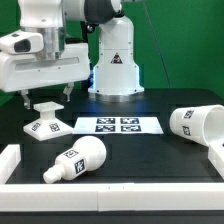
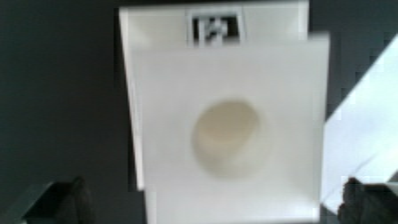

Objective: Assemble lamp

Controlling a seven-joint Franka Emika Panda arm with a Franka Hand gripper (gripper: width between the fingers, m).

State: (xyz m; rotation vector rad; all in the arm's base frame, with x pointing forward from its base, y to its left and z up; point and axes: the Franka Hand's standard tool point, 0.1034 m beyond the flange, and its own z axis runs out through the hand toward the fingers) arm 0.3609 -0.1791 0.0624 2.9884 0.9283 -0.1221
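Beneath spread fingers [image 2: 50, 203], lamp base [image 2: 222, 120], square black-and-white tag [image 2: 215, 27]

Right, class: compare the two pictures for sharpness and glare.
Wrist view: the base is blurred, its tag smeared, its white face nearly washed out. Exterior view: sharper, with the tag patterns on the bulb and shade distinct.

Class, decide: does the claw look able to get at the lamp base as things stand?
Probably yes. The claw hangs open above the base, with nothing between them; the bulb and shade lie well aside.
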